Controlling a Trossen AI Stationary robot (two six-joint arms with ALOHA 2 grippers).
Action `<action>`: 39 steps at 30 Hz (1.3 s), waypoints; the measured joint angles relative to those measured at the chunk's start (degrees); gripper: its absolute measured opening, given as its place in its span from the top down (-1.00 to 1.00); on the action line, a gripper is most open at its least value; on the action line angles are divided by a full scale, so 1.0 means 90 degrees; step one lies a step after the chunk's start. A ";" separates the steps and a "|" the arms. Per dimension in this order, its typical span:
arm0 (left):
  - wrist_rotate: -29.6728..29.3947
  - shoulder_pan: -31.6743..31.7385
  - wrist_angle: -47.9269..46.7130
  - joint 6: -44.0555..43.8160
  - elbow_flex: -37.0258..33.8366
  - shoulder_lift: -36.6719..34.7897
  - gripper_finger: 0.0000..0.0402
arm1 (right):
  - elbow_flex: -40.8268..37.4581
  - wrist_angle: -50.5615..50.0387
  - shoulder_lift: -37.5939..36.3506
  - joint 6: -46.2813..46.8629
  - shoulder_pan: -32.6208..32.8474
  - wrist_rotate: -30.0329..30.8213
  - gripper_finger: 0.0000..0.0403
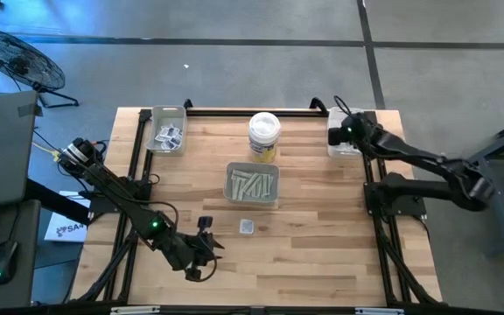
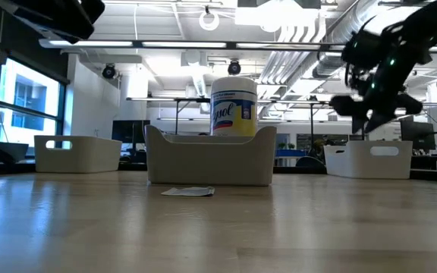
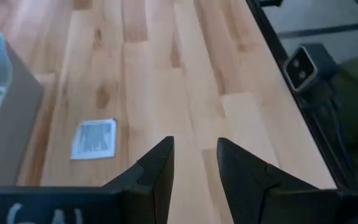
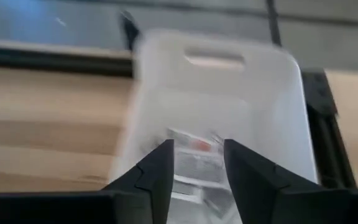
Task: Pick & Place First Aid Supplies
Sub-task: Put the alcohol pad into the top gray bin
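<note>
Right gripper [image 1: 336,134] hangs over the white tray [image 1: 358,149] at the table's far right corner, fingers [image 4: 157,171] parted with an empty gap between them, nothing held; in the right wrist view a few packets [image 4: 194,163] lie on that tray's floor, one with a red patch, too blurred to tell more. In the low view the same gripper [image 2: 374,102] sits just above the tray's rim [image 2: 370,161]. Left gripper [image 1: 205,249] is near the front edge of the wooden table [image 1: 322,245], left of centre, fingers [image 3: 159,168] apart and empty, above bare wood. Just ahead of it a small white square packet [image 3: 94,138] with dark print lies flat on the table, alone, in front of the grey centre tray [image 1: 232,199]. That tray holds a heap of long narrow pale strips [image 1: 253,185]. Behind it stands the white round tub [image 1: 264,136] with a yellow label, upright. Another white tray [image 1: 153,118] at the far left corner holds several small square packets [image 1: 170,137]. A fan [image 1: 16,59] stands on the floor beyond the table.
</note>
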 joint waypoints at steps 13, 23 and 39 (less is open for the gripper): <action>-0.0909 0.0268 0.0484 0.0190 0.0000 0.0193 0.40 | 0.0000 0.1754 -0.1032 -0.0342 0.4311 0.1610 0.51; -0.1102 0.0483 0.0780 -0.0286 -0.0005 0.1560 0.40 | 0.0000 0.3496 0.0390 -0.0591 0.6891 0.2830 0.60; -0.1066 0.1267 0.1841 -0.0498 0.0000 0.2715 0.40 | 0.0000 0.5154 0.1668 -0.0704 0.7935 0.2742 0.61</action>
